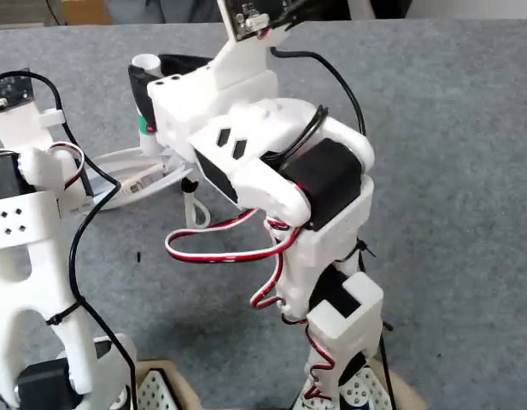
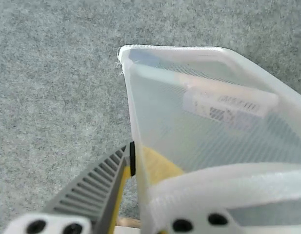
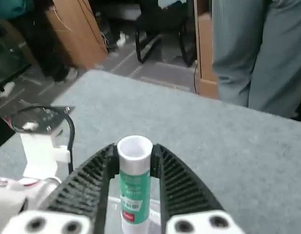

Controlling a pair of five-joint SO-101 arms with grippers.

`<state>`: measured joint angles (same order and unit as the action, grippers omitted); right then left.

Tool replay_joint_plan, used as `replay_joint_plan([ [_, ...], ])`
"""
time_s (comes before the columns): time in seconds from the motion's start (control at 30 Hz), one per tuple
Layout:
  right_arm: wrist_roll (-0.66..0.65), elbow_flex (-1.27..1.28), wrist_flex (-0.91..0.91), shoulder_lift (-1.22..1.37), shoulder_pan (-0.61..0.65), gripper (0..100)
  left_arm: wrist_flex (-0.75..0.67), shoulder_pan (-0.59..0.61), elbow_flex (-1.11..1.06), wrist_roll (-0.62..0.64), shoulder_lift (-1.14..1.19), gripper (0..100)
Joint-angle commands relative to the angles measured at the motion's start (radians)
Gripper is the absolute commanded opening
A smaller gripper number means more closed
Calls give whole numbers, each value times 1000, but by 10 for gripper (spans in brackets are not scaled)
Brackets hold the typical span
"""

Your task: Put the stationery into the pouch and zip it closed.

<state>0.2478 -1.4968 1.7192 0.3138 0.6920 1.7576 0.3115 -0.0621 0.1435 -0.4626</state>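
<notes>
Two grips noted: left gripper pinches the edge of the pouch, which lies partly filled on the table; right gripper clamps a glue stick upright nearby. Advise tilting the stick toward the mouth and releasing only once well inside.

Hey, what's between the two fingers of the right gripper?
A glue stick, with a white cap and a green label, stands between the fingers of the right gripper, touching both. The right wrist view shows it.

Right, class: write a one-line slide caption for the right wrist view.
Right gripper shut on a glue stick, over the grey table.
</notes>
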Motion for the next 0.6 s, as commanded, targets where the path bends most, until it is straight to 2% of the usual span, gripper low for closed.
replay_joint_plan([
  [0.0,5,-36,37,-51,9,12,2,-19,36,5,-17,29],
  [0.17,-28,73,41,-165,2,12,2,-19,36,5,-17,29],
  [0.43,2,565,32,-424,-2,12,2,-19,36,5,-18,29],
  [0.57,-2,734,-69,-506,5,12,2,-19,36,5,-25,29],
])
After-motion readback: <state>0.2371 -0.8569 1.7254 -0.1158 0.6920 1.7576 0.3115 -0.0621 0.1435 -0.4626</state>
